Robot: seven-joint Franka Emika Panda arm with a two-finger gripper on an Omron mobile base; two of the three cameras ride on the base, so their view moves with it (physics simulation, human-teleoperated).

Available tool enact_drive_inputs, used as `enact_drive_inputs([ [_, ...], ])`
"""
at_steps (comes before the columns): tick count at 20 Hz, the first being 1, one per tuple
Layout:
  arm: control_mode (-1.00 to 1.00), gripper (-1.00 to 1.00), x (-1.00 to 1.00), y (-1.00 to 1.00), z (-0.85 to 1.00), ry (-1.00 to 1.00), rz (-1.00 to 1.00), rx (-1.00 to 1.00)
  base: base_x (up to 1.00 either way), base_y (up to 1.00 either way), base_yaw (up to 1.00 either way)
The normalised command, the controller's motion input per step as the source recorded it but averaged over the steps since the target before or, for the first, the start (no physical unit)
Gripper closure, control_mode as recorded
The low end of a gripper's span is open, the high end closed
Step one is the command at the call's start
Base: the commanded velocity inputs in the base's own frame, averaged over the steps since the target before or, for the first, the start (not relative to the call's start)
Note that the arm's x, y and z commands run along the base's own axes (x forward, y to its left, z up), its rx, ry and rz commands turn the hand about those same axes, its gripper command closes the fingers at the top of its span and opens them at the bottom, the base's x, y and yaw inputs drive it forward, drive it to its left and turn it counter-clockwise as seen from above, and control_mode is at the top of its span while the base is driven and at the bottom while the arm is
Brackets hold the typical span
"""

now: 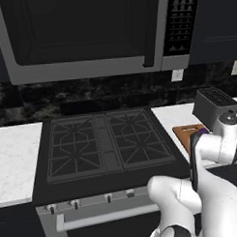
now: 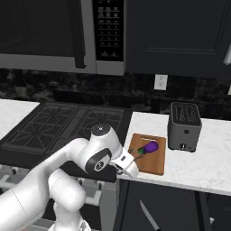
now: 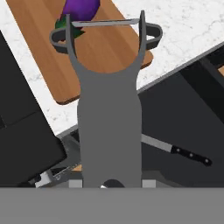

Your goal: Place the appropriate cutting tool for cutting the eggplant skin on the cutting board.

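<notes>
- The jaws are clamped on a grey Y-shaped peeler (image 3: 109, 109), held over the near edge of the reddish-brown wooden cutting board (image 2: 153, 162).
- A glossy purple eggplant (image 2: 149, 147) lies on that board.
- The board sits on the white marble bench (image 2: 212, 162), left of a grey boxy toaster (image 2: 184, 126).
- A black-handled knife (image 3: 175, 151) lies down below the bench edge.

Toaster (image 2: 184, 126) on counter (image 2: 198, 167) (stove (image 1: 104, 142) alongside).

The peeler (image 3: 109, 118) is grey, the eggplant (image 3: 80, 8) glossy purple with green cap, the cutting board (image 3: 105, 52) reddish-brown, the counter (image 3: 183, 30) white marbled.
</notes>
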Motion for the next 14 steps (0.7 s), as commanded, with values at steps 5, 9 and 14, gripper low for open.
enact_drive_inputs([
  [5, -1.0, 1.0, 0.71, 0.0, 0.0, 0.01, 0.0, 0.02, 0.0, 0.0, 0.0],
  [9, -1.0, 1.0, 0.47, 0.0, 0.0, 0.0, 0.0, 0.01, 0.0, 0.0, 0.0],
  [14, -1.0, 1.0, 0.06, -0.09, -0.01, 0.01, 0.0, 0.0, 0.0, 0.0, 0.0],
])
